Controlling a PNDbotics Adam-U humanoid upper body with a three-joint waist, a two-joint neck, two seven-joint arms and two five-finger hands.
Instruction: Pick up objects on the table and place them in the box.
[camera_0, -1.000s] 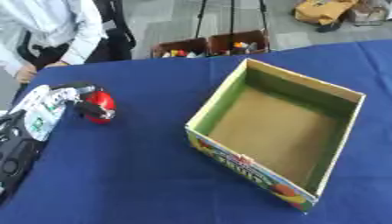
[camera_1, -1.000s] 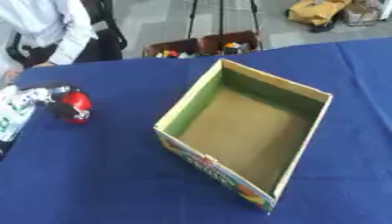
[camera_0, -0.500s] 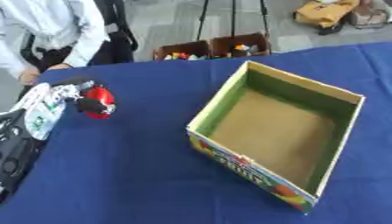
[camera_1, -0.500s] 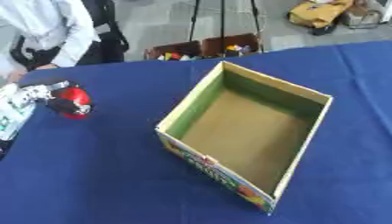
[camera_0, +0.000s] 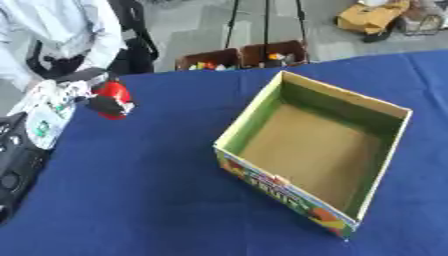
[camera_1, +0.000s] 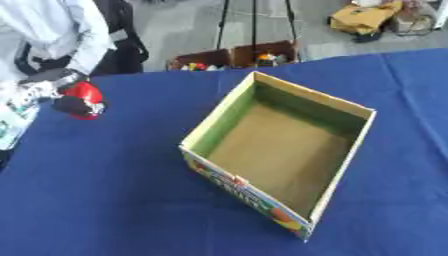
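One red object (camera_0: 112, 98), three boxes (camera_0: 317, 152).

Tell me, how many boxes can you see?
3. The big empty box sits on the blue table. Two small brown boxes with colourful bits inside stand side by side on the floor behind the table. More could be out of view.

We see open cardboard box (camera_0: 313, 155) on blue worktop (camera_0: 140, 200), right of centre, turned at angle. Inside plain brown floor, greenish inner walls; near outer side carries colourful print. We see nothing inside box. Small red object (camera_0: 111, 95) at far left, well apart from box, held in left hand (camera_0: 66, 92); fingers (camera_0: 105, 103) curled round it.
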